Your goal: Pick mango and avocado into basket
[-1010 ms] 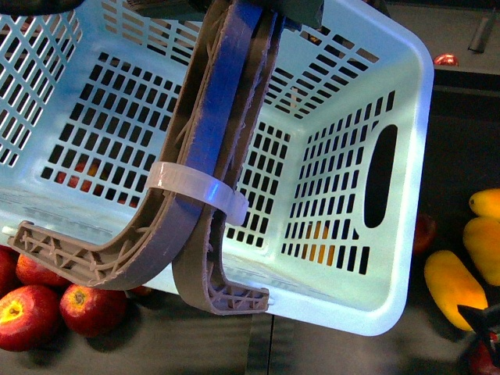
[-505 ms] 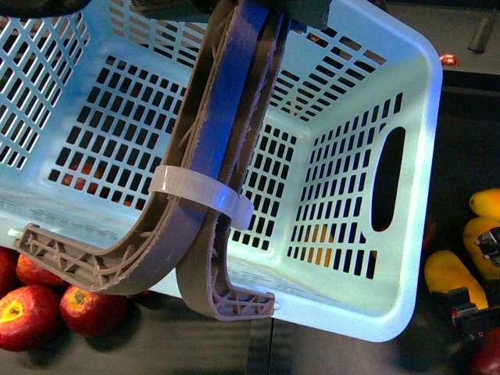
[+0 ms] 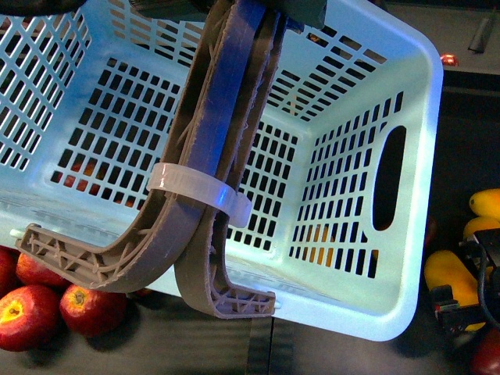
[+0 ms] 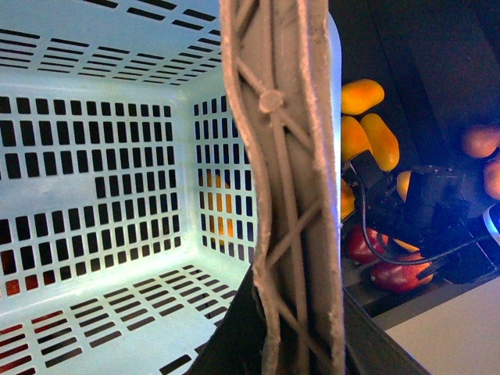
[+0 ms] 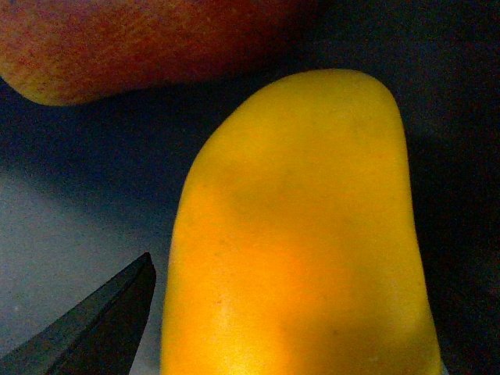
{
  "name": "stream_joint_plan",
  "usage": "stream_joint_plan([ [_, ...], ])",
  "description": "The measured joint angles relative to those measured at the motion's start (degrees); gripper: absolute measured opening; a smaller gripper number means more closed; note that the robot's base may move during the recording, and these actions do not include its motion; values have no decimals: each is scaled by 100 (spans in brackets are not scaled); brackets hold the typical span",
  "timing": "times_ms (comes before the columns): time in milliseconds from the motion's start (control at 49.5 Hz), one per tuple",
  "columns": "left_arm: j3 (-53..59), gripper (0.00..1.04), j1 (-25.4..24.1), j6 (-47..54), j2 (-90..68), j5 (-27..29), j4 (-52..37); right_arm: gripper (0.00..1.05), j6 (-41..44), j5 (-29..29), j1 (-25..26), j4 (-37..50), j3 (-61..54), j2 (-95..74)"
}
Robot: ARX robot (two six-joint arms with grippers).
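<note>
Right pincer (image 3: 469, 280) is spread open astride the yellow mango (image 3: 442, 269) on the dark worktop (image 3: 469, 156), right of the basket (image 3: 351, 316). Left pincer (image 3: 242, 9) seems clenched on the basket's brown handles (image 3: 203, 180), the basket tilted.

The brown handle (image 4: 291, 203) stands close up, crossing the teal basket (image 4: 101, 187). Yellow mangoes (image 4: 362, 96) lie beyond its wall.

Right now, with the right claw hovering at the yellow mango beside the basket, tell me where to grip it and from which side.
Grip the mango across its middle, coming down from above. It lies flat and elongated, so its long sides give the narrowest span. The open right claw already straddles it, one finger clear of its flank.
</note>
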State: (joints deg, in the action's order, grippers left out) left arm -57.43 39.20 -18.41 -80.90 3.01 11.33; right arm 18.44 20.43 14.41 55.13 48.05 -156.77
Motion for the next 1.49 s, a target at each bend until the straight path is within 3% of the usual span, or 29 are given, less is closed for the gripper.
stream_joint_plan([
  [101, 0, 8, 0, 2, 0, 2, 0, 88, -22, -20, 26, 17, 20, -44],
  [222, 0, 8, 0, 2, 0, 2, 0, 67, -31, -44, 76, 125, -11, -85],
  [263, 0, 8, 0, 2, 0, 2, 0, 65, -37, -59, 96, 168, -37, -83],
  [747, 0, 8, 2, 2, 0, 0, 0, 64, -219, 374, 573, 181, -1027, 1464],
  [990, 0, 8, 0, 2, 0, 2, 0, 64, -881, 1032, 807, -977, -1875, 4214],
  [1293, 0, 8, 0, 0, 0, -2, 0, 64, -1875, 721, -470, -2369, -2048, 7379],
  [1495, 0, 8, 0, 2, 0, 4, 0, 64, -2138, -133, -2065, -2946, -1692, 8083],
])
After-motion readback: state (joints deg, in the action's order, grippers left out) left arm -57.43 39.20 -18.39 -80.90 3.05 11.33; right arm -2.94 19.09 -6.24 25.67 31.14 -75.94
